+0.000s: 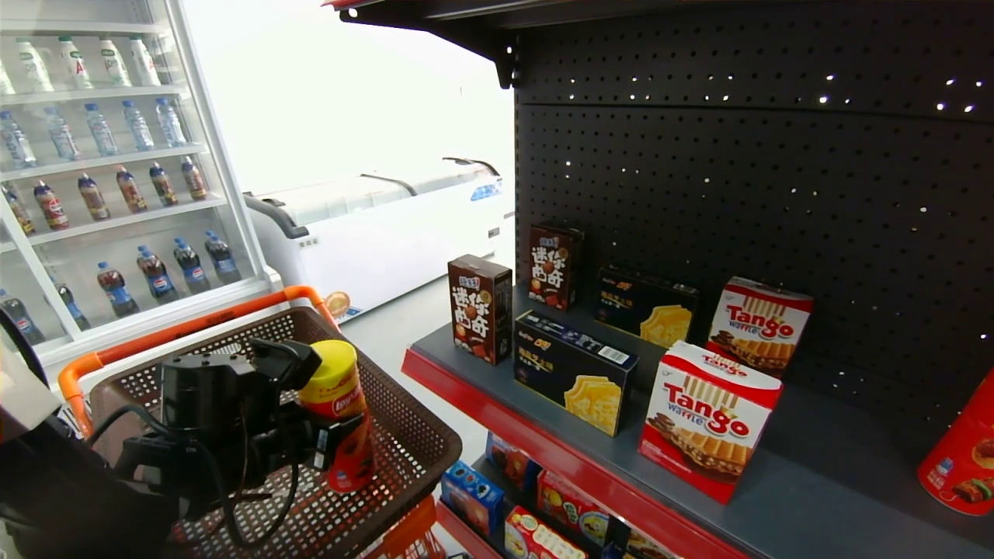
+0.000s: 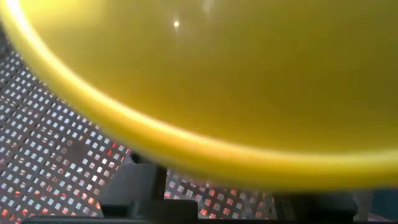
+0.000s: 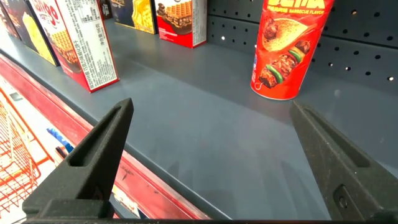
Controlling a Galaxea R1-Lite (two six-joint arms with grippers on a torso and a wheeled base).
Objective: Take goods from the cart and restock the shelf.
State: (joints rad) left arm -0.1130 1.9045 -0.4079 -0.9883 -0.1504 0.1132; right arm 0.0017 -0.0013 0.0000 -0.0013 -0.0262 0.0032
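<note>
Left claw (image 1: 332, 407) clamped across side of crisp can (image 1: 335, 374), around mid-body, well below yellow lid (image 2: 249, 74). Can upright, within cart (image 1: 423, 439) basket, shelf (image 1: 815, 473) well apart. Judged light, stiff card tube with glossy wall: may slip, may dent under hard squeeze. Mid-body hold judged soundest. Right claw (image 3: 211, 109) spread wide, holding nothing, over shelf deck near standing red can (image 3: 285, 53).

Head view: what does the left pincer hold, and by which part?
The left pincer holds the yellow-lidded can by its side, around the middle of its body.
</note>
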